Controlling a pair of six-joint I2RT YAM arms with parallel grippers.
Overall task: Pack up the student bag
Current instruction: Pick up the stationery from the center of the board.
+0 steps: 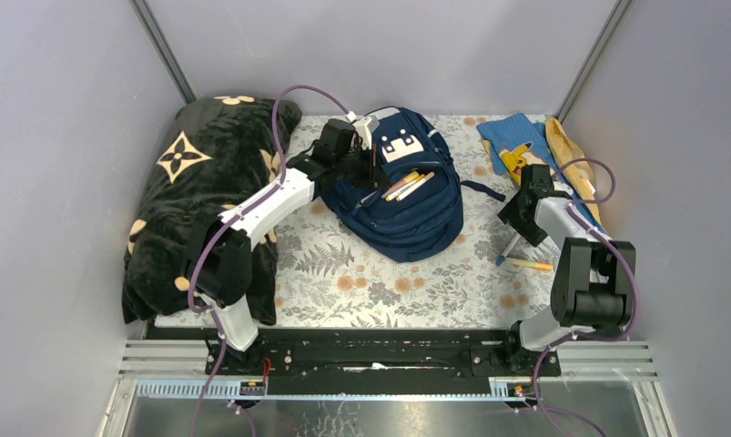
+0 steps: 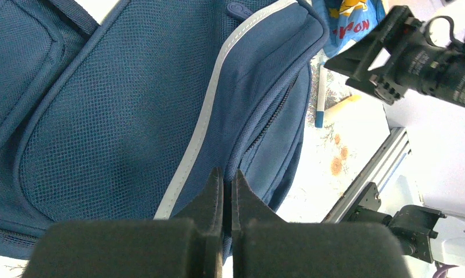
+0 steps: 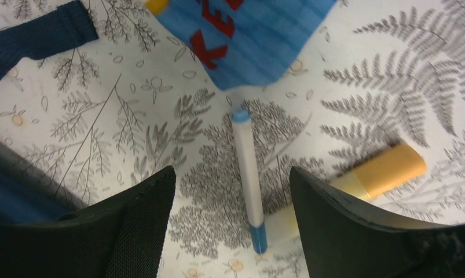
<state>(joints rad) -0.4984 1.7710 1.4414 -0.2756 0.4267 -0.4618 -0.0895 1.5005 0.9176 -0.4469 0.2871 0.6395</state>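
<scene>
The student bag (image 1: pixel 402 196), a navy backpack with a white patch, lies in the middle of the floral cloth. Its front pocket is open with several pens (image 1: pixel 407 185) showing inside. My left gripper (image 1: pixel 372 171) is on the bag at that pocket. In the left wrist view the left gripper (image 2: pixel 227 174) is shut on a fold of the bag's blue fabric (image 2: pixel 131 116) beside the pale stripe (image 2: pixel 209 110). My right gripper (image 1: pixel 518 226) is open, its jaws wide on either side of a white pen with blue ends (image 3: pixel 248 179). A yellow marker (image 3: pixel 386 171) lies just right of the pen.
A black blanket with tan flowers (image 1: pixel 202 200) lies at the left. A light-blue cloth with a yellow cartoon figure (image 1: pixel 518 146) and a yellow item (image 1: pixel 575 164) lie at the back right. A bag strap (image 3: pixel 33 35) runs toward the right gripper.
</scene>
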